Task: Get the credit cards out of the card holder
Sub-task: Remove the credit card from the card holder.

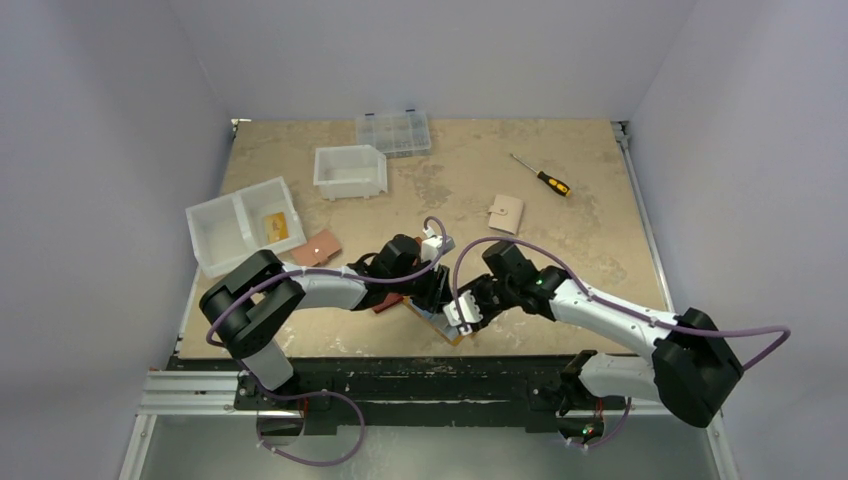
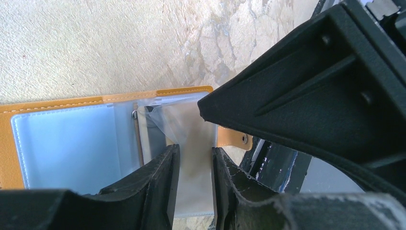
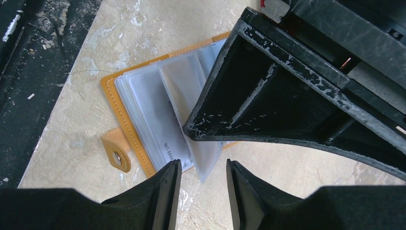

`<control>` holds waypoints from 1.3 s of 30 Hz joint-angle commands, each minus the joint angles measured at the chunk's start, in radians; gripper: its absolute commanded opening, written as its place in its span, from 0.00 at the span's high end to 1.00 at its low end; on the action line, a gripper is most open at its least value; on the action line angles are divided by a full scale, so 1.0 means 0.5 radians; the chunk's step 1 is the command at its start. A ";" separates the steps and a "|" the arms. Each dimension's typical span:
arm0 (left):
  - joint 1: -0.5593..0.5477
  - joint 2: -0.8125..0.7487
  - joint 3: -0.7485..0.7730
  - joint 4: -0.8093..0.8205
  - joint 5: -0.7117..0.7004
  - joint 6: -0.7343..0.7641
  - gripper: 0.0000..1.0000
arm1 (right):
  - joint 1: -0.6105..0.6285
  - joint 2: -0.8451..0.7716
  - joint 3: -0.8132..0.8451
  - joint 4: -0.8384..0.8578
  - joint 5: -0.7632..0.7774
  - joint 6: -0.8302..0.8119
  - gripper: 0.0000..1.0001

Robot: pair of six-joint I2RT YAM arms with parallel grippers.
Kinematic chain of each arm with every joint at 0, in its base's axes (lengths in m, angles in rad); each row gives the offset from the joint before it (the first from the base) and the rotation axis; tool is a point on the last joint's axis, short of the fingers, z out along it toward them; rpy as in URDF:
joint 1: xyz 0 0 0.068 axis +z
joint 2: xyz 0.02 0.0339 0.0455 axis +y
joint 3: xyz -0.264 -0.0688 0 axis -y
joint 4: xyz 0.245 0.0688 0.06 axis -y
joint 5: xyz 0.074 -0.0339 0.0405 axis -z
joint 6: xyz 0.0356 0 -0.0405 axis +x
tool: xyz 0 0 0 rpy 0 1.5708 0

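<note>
The mustard-yellow card holder (image 1: 447,332) lies open near the table's front edge, its clear sleeves fanned out (image 3: 143,96). One sleeve holds a light blue card (image 2: 67,143), and a whitish card printed "NO 888" (image 3: 170,149) shows in another. My left gripper (image 2: 195,151) is down over the holder with its jaws a little apart, and a clear sleeve stands up in the gap. My right gripper (image 3: 203,165) is open at the holder's edge, with a sleeve corner just ahead of its tips. A yellow-orange card (image 1: 278,226) lies in the white divided bin.
The white divided bin (image 1: 225,230), a second white bin (image 1: 350,172) and a clear organizer box (image 1: 393,132) stand at the back left. A screwdriver (image 1: 541,177) and a beige wallet (image 1: 506,214) lie to the right. A pinkish-brown wallet (image 1: 317,248) and a dark red one (image 1: 388,303) lie by the left arm.
</note>
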 commanded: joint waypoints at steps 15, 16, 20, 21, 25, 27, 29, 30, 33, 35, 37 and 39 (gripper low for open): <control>0.013 -0.347 -0.135 0.066 -0.177 -0.149 0.48 | 0.078 0.036 -0.033 0.155 0.137 0.073 1.00; 0.013 -0.421 -0.155 0.039 -0.248 -0.146 0.45 | 0.076 0.034 -0.027 0.141 0.120 0.073 1.00; 0.013 -0.746 -0.267 -0.076 -0.528 -0.076 0.39 | 0.051 0.026 0.002 0.069 0.027 0.073 1.00; 0.014 -0.853 -0.315 -0.080 -0.562 -0.045 0.38 | 0.046 0.026 0.009 0.056 0.008 0.077 1.00; 0.010 -1.145 -0.507 -0.043 -0.611 0.075 0.36 | 0.016 0.038 0.056 0.010 -0.113 0.111 1.00; 0.006 -1.274 -0.612 0.019 -0.608 0.084 0.33 | -0.001 0.069 0.096 -0.051 -0.138 0.120 1.00; -0.015 -1.397 -0.712 0.073 -0.620 0.088 0.31 | -0.011 0.108 0.142 -0.136 -0.161 0.098 1.00; -0.039 -1.449 -0.728 0.092 -0.640 0.095 0.31 | -0.018 0.128 0.164 -0.180 -0.165 0.083 1.00; -0.168 -1.564 -0.793 0.137 -0.805 0.151 0.30 | -0.045 0.152 0.204 -0.235 -0.221 0.082 1.00; -0.287 -1.573 -0.799 0.152 -0.926 0.240 0.29 | -0.071 0.168 0.240 -0.282 -0.267 0.080 1.00; -0.394 -1.551 -0.809 0.196 -1.009 0.306 0.29 | -0.100 0.181 0.271 -0.342 -0.306 0.069 1.00; -0.454 -1.519 -0.845 0.284 -1.037 0.348 0.25 | -0.132 0.200 0.295 -0.391 -0.352 0.053 1.00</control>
